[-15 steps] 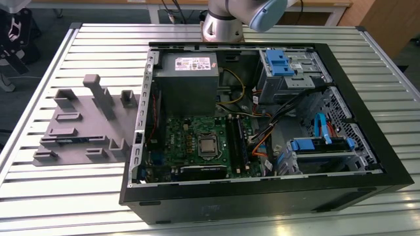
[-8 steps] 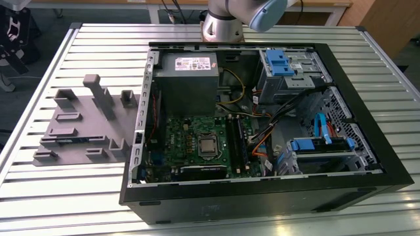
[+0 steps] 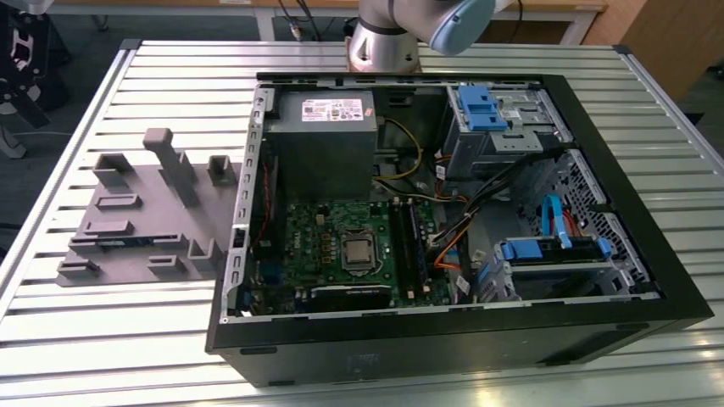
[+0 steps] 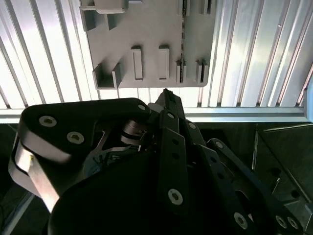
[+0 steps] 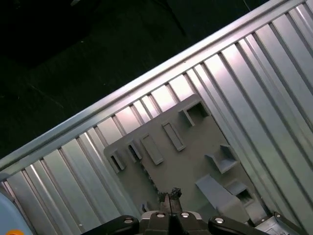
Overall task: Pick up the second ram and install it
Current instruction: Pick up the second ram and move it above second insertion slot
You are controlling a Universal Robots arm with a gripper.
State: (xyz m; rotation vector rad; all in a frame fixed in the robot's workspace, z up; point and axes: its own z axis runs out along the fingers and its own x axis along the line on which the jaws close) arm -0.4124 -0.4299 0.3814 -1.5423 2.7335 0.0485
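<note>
The black gripper (image 5: 171, 195), closed and empty, hangs over the grey plastic holder (image 3: 147, 227) at the exterior view's left; centring squarely on its thin blue ram stick (image 3: 114, 241) matters.

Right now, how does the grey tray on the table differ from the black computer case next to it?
The grey tray is a flat plate with low upright blocks; the computer case is a deep open box. The tray is plain grey; the case is black, with a green board and cables inside. Both rest on the ribbed metal table.
</note>
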